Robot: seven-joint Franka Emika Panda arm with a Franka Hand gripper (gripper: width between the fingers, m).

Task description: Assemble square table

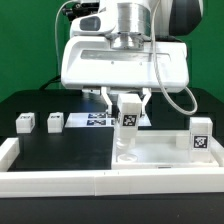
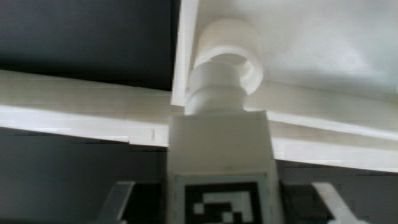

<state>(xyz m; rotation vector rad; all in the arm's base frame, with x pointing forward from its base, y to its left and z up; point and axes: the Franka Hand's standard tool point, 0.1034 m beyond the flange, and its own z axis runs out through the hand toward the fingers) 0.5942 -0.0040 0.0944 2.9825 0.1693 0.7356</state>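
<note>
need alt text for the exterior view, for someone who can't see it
A robot gripper holds a white tagged leg upright over the white square panel on a black table. Another leg stands at the panel's edge on the exterior view's right. Two loose legs sit on the exterior view's left, beside the marker board.

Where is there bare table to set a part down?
Best free patch: the black work surface, bordered by the L-shaped rail on the exterior view's left and near side, two loose legs and the marker board behind, the square panel on the right. Crowded: the panel's left corner, where the hand grips the held leg; another leg stands at its right edge.
</note>
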